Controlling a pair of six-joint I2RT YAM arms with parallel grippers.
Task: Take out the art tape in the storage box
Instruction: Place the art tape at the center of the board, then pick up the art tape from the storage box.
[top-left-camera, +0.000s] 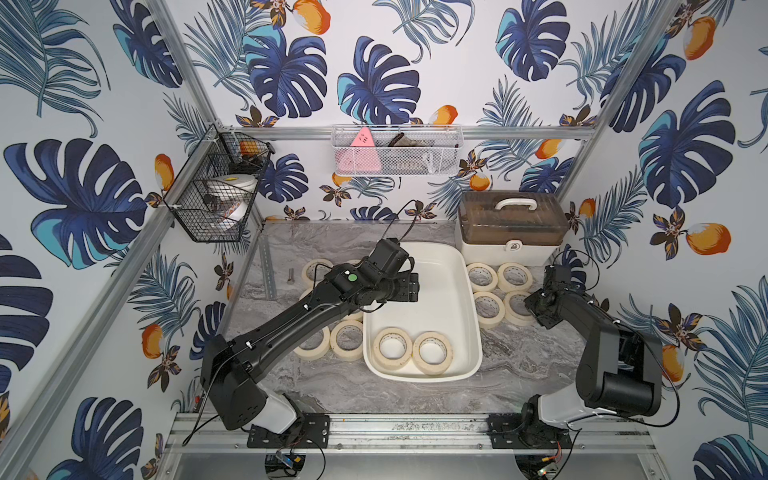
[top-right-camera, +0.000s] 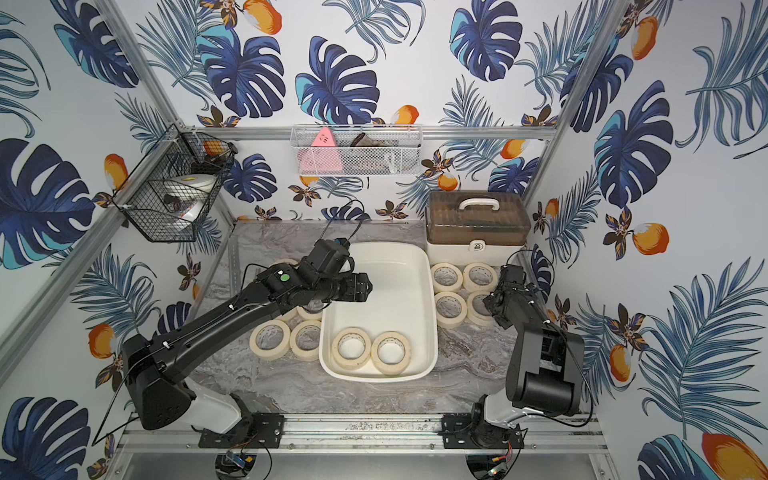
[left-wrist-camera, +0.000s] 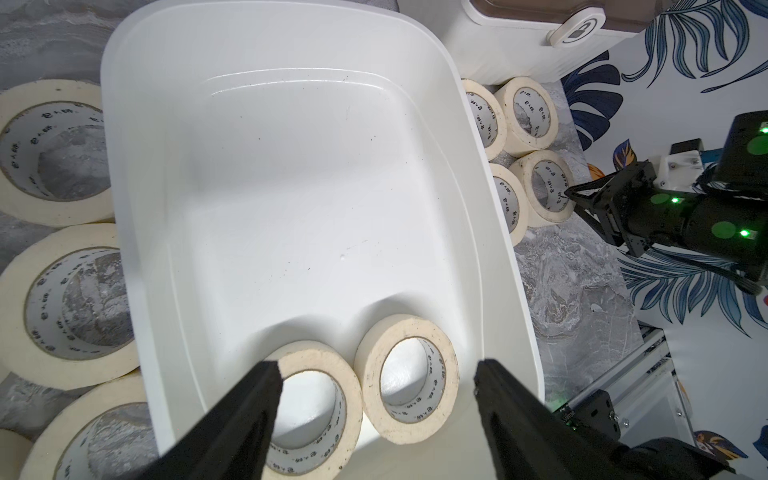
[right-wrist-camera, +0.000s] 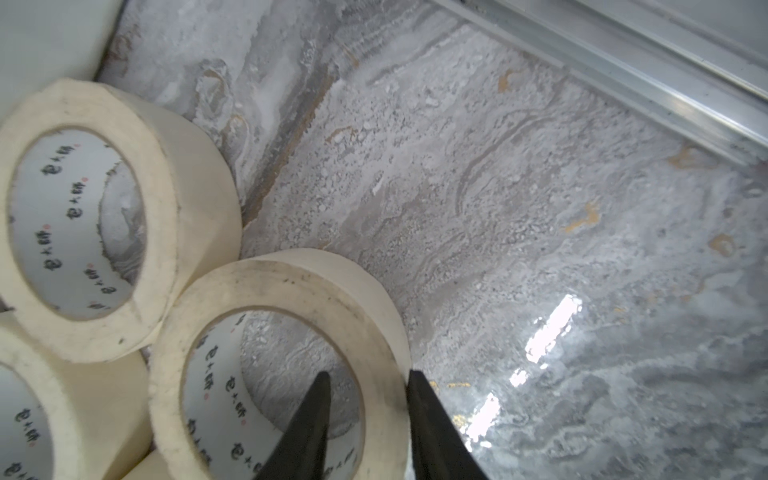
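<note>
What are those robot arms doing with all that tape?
They are emptying the white tub of tape, onto the table. Two rolls are left inside. The left hand hangs open above the tub, aimed at them. The right hand is at a roll on the table beside the tub, one finger inside its ring, one outside; whether it grips is unclear. Other rolls lie on both sides of the tub.

Slightly parted fingers (right-wrist-camera: 307, 424) straddle the wall of one art tape roll (right-wrist-camera: 282, 282).
</note>
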